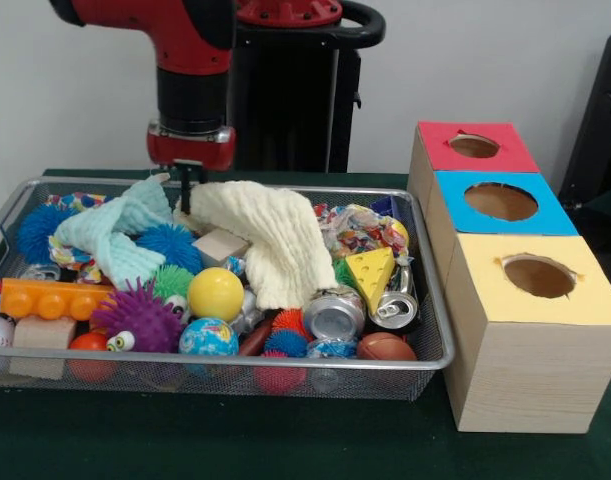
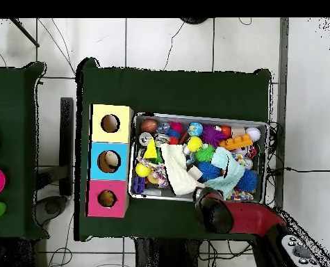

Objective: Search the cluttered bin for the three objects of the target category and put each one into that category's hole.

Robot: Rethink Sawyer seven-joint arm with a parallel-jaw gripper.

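One wire bin [image 1: 425, 345] on the green table [image 1: 285, 440] holds two cloths, a cream cloth [image 1: 270, 235] and a pale green cloth [image 1: 120, 235], two crushed cans [image 1: 335, 313], spiky balls and blocks, much of it half buried. Beside it stand three boxes [image 1: 525, 330], each with one hole: red, blue, yellow. The gripper [image 1: 188, 188] hangs at the bin's rear between the cloths; whether it is parted or closed cannot be made out.
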